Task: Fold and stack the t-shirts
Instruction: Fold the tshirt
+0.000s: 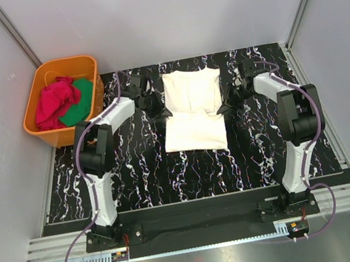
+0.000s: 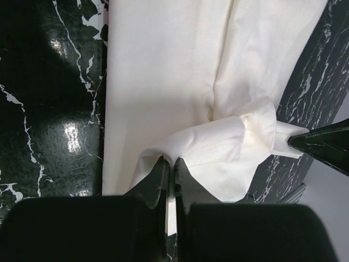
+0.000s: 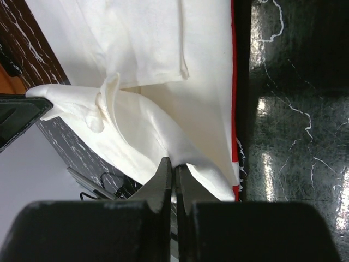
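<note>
From overhead I can make out the fingertips of the left claw (image 1: 155, 111) and the right claw (image 1: 228, 104); both show against the cream t-shirt. Both wrist views cut off the cream t-shirt (image 3: 147, 43) at 12 o'clock. Beneath it, a red strip (image 3: 234, 82) peeks out at 3 o'clock, and I can't tell what it belongs to. The cloth bundled in the tub (image 1: 33, 129) is red and green.

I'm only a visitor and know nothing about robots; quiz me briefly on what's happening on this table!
1. True or false: the left gripper and the right gripper each pinch the cream t-shirt.
2. Seen from above, where is the orange tub? A far left; B far right; C between the arm bases.
3. Which two cloth colours lie in it?
Key: 1 true; 2 A; 3 red cloth and green cloth.
</note>
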Motion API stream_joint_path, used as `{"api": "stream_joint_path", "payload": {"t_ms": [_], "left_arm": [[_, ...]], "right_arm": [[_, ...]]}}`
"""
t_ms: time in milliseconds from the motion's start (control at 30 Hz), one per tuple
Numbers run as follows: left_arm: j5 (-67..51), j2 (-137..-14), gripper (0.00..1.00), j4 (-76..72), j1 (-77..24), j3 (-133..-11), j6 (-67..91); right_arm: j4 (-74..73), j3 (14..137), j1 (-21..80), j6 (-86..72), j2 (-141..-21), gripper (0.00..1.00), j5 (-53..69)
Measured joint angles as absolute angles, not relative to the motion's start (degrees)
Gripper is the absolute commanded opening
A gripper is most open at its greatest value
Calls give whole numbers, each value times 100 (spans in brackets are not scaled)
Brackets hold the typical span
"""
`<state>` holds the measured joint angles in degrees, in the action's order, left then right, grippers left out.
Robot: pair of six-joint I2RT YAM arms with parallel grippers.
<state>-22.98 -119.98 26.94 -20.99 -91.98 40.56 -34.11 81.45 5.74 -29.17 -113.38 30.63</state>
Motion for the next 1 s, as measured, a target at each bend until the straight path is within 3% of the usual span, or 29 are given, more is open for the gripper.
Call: {"api": "stream_joint_path", "payload": {"t_ms": [67, 167, 200, 233, 333, 500, 633, 667, 800, 867, 900, 1000], "left_arm": [[-2300, -12095, 7, 2718, -2095, -9216, 4056], [-2298, -12232, 18, 2757, -2086, -9286, 4042], [-2292, -12300, 27, 2788, -2082, -9367, 4021], [-2281, -12387, 33, 2823, -2082, -9478, 3968], [-2121, -12558, 48, 2958, -2082, -9789, 3822], [-1597, -12381, 64, 3221, -2084, -9929, 3400], [-1240, -11397, 55, 3135, -2121, -9249, 3103], [-1216, -11030, 45, 2939, -2139, -8910, 3068], [-1369, -10077, 27, 2320, -2427, -8003, 3041], [-1496, -10082, 24, 1986, -2700, -7811, 3055], [-1538, -10189, 24, 1811, -2834, -7736, 3070], [-1678, -10624, 24, 1404, -3144, -7533, 3173]], "right_arm": [[-3411, 8149, 567, -2915, -11413, 0, 3065], [-3428, 8254, 552, -2917, -11502, 9, 3068], [-3428, 8320, 543, -2915, -11539, 13, 3068], [-3424, 8377, 532, -2917, -11577, 26, 3065], [-3444, 8573, 499, -2849, -11699, 47, 2971], [-3603, 8818, 484, -2580, -11747, 63, 2523], [-3699, 8578, 565, -2421, -11371, 64, 1940], [-3686, 8427, 631, -2432, -11185, 59, 1831], [-3476, 7813, 1308, -2648, -10475, 46, 1446], [-3168, 7502, 1754, -2821, -10283, 39, 1269], [-2978, 7341, 1984, -2902, -10237, 30, 1190], [-2432, 6873, 2340, -3061, -10239, 27, 954]]}}
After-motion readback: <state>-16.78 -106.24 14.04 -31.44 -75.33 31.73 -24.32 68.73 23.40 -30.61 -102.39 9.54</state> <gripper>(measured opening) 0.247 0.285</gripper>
